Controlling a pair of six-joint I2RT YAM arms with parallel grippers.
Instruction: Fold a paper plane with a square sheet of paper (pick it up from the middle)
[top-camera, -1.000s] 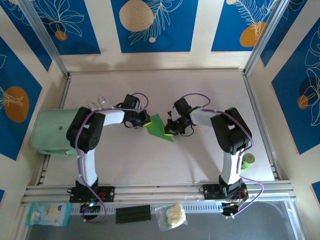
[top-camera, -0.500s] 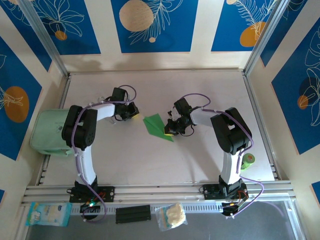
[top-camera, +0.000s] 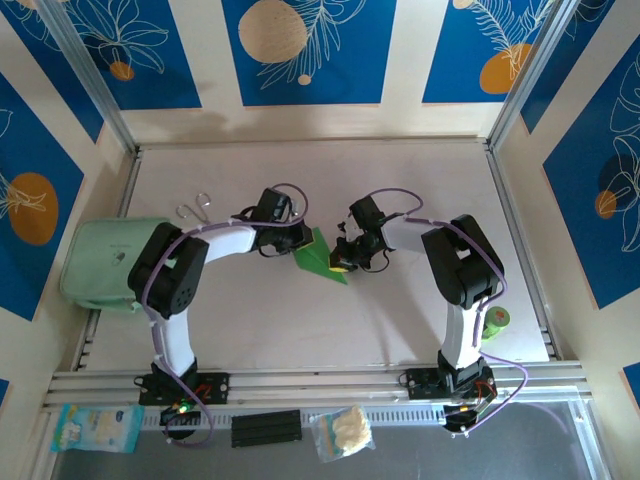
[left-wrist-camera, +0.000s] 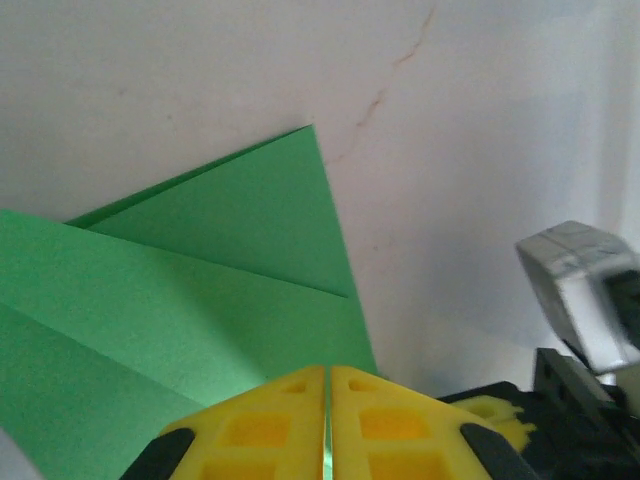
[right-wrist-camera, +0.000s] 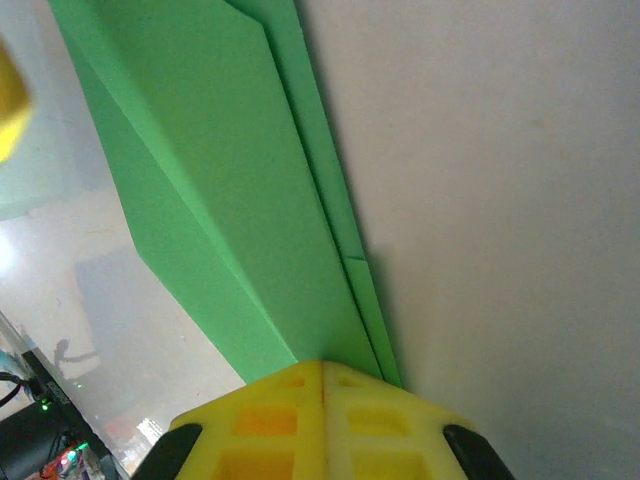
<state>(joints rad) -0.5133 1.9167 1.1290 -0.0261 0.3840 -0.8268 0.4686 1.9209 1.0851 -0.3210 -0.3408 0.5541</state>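
The square sheet of paper (top-camera: 318, 257) lies mid-table as a bright green, partly folded, pointed shape with layered flaps. My left gripper (top-camera: 298, 240) is nearly shut, its yellow tips resting on the paper's left edge; in the left wrist view the gripper (left-wrist-camera: 328, 368) sits over the green layers (left-wrist-camera: 200, 290), with a thin green sliver showing in the slit between the fingers. My right gripper (top-camera: 339, 264) is shut, its tip on the paper's right end. In the right wrist view that gripper (right-wrist-camera: 322, 363) meets the long folded strip (right-wrist-camera: 230, 200), which runs away from it.
A pale mint-green pouch (top-camera: 100, 262) lies at the left edge under the left arm's elbow. A small green roll (top-camera: 495, 320) sits near the right arm's base. A pair of scissors lies behind the left arm. Small bags (top-camera: 342, 430) lie past the front rail.
The left gripper swung away to the left half a second ago and has come back onto the paper's left edge. The right gripper has stayed on the paper.
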